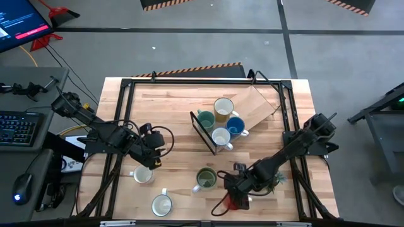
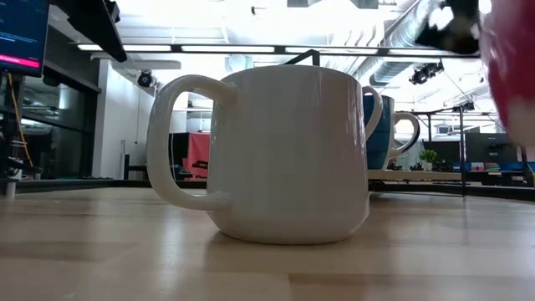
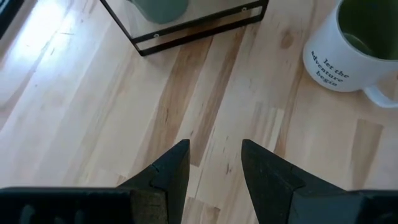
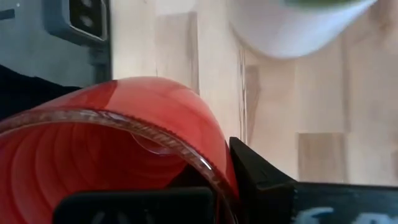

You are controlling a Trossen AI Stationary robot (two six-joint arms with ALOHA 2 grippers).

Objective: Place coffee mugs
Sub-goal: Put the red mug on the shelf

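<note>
Table [image 1: 170,107] is wood w/ a black frame round it. Rack [image 1: 203,129] sits mid-table w/ four mugs grouped at it: teal mug [image 1: 206,118], yellow mug [image 1: 223,108], blue mug [image 1: 235,127], white mug [image 1: 221,137]. Loose ones nearer the front edge: olive mug [image 1: 206,179], a pale mug [image 1: 142,175] just by the left arm, another pale mug [image 1: 161,205] at the front edge; the olive one prob. is the big one filling the low view.

Right gripper [image 1: 237,197] is at the front edge, just right of the olive mug, clenched on the red mug [image 4: 112,149]: one finger inside the rim, one outside, pinching the wall. Left gripper [image 3: 214,168] hovers over bare wood left of centre, fingers apart, nothing between them.

Risks, as I judge: a one-wall pinch on glazed ceramic can slip or let the mug swing once lifted; olive mug is near enough to get bumped on the way out; rack is crowded, so setting down could knock a neighbour.

Red mug appears upright, mouth up, axis vertical; handle direction can't tell. Olive mug also mouth up, its handle direction front-left from above.
</note>
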